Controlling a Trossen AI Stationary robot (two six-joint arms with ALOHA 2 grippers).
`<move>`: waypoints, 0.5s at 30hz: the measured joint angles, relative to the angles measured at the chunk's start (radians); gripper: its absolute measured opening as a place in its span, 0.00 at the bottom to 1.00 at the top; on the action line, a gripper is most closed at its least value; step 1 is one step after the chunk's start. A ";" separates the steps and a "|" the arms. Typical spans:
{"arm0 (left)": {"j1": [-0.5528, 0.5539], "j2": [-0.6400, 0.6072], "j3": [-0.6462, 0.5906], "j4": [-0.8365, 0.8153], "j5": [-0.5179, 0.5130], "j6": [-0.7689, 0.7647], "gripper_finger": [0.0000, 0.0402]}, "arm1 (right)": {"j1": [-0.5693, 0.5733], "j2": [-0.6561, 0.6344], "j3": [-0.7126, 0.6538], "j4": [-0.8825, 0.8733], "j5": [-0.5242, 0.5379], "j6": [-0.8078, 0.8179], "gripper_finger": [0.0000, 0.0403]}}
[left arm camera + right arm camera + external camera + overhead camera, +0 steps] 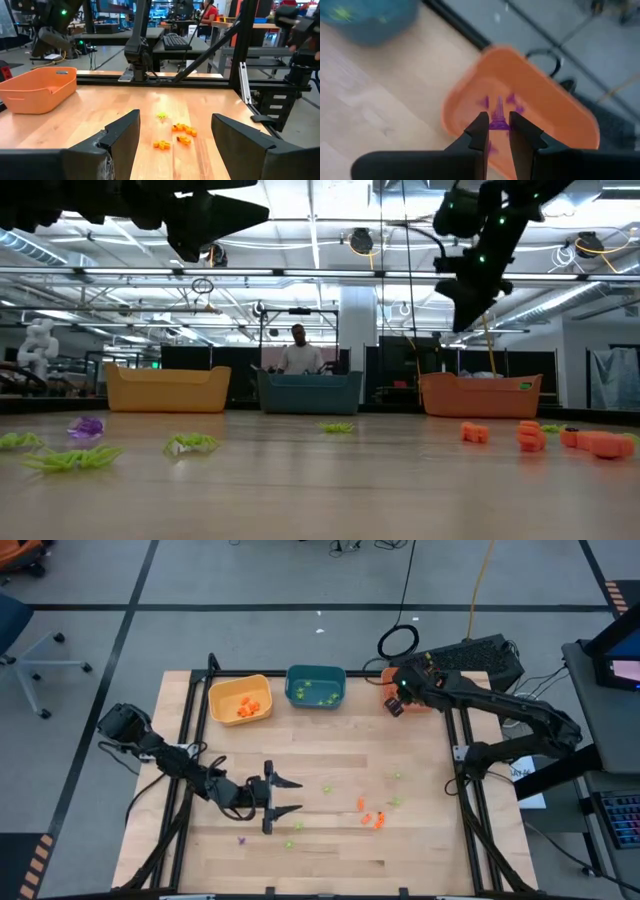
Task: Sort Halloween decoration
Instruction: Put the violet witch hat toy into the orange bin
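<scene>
Tiny trinkets lie scattered on the wooden table: orange ones (372, 819), light-green ones (327, 789) and a purple one (240, 838). My left gripper (287, 797) hovers open above the table's near left part, fingers pointing toward the right edge, with the orange trinkets (175, 135) ahead of it. My right gripper (395, 703) hangs high over the orange bin (540, 105) at the far right, shut on a purple trinket (498, 120). More purple trinkets (512, 100) lie inside that bin. My right gripper pinches the purple trinket (498, 121) between its two fingertips (479, 129), coming from above and pointing down. The trinket is lifted clear and held over the inside of the orange bin.
A yellow bin (240, 698) holding orange trinkets and a teal bin (316, 686) holding green ones stand along the far edge, left of the orange bin (480, 393). Black frame rails (465, 755) run along the table's sides. A person (300, 350) stands in the room beyond.
</scene>
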 joint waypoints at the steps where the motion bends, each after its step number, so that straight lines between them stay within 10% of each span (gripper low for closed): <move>1: 0.000 0.000 0.000 0.000 0.000 -0.001 0.63 | -0.022 0.007 0.000 -0.017 -0.016 0.005 0.09; 15: 0.000 0.000 0.000 -0.006 0.004 -0.027 0.63 | -0.159 0.169 -0.108 0.063 -0.140 0.049 0.10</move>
